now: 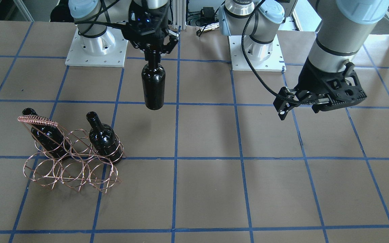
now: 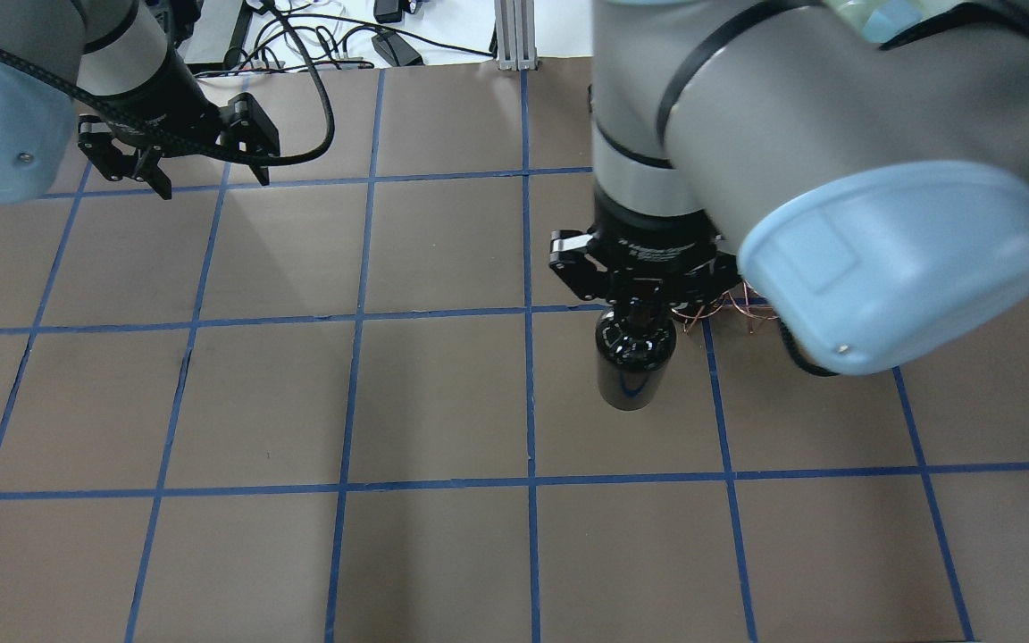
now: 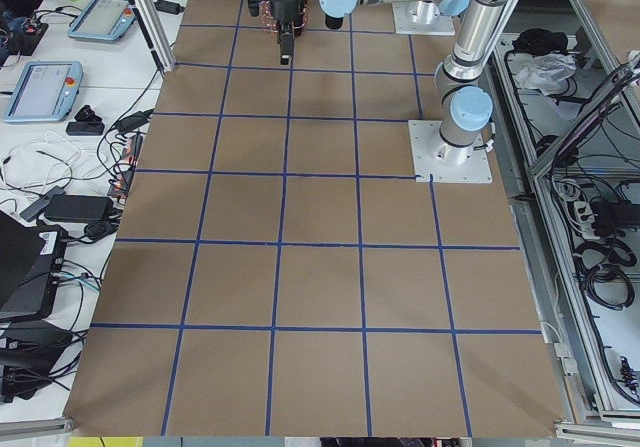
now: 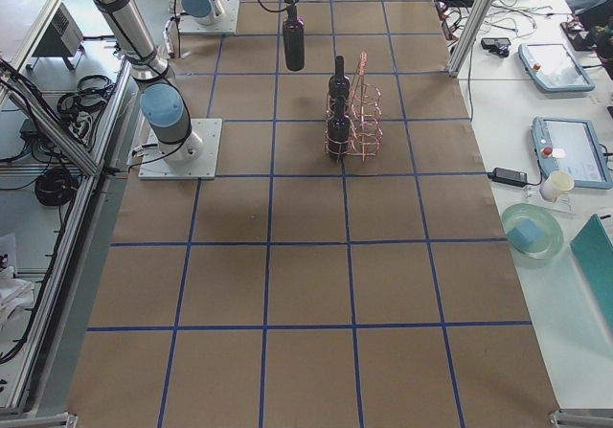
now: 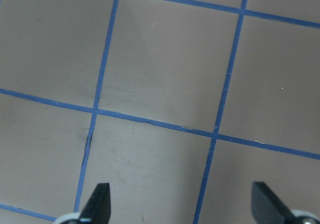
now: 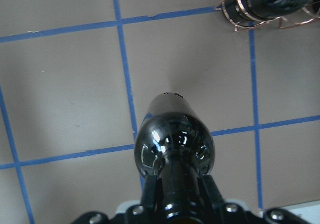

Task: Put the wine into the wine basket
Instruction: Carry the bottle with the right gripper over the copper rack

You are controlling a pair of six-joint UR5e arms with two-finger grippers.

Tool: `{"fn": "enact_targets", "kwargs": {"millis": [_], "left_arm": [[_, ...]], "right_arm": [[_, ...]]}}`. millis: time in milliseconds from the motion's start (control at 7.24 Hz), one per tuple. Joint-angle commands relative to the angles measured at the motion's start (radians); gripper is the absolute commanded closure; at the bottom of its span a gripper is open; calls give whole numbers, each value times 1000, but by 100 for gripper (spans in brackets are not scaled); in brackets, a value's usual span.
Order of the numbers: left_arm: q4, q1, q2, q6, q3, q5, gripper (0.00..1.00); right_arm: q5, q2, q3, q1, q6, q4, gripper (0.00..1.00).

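My right gripper [image 1: 154,54] is shut on the neck of a glossy black wine bottle [image 1: 153,86] and holds it upright, clear above the table; it also shows in the overhead view [image 2: 626,366] and the right wrist view [image 6: 175,144]. The copper wire wine basket [image 1: 35,119] stands on the table to the view's left and nearer the camera. Two more black bottles [image 1: 46,133] [image 1: 102,136] sit in its back row, at either end. In the right wrist view the basket's corner [image 6: 235,13] is at the top right. My left gripper [image 1: 284,104] is open and empty, far from the basket.
The table is brown with a blue tape grid. The arm bases [image 1: 96,47] [image 1: 257,50] stand at its far edge. In the exterior right view, tablets and a green bowl [image 4: 532,229] lie on a side bench beyond the table.
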Motion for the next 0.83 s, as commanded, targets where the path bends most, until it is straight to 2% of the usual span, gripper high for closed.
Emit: {"fn": "enact_targets", "kwargs": {"millis": [0,276,414,691], "left_arm": [[-28,-58,25,0,-3,-4,0],[-106,-58,48,2,-3,-9,0],[-107,-51,48,2,-3,-40,0],[-108,-49,36,-3,-4,-84,0]], "right_arm": [[2,-88,0,-169,-60,121,100],[-16,-96,-1,-264,-223,83,100],[-51,-97,-1,-347,-247,49,100],[-36,-93,-5,-471,-381,-6,100]]}}
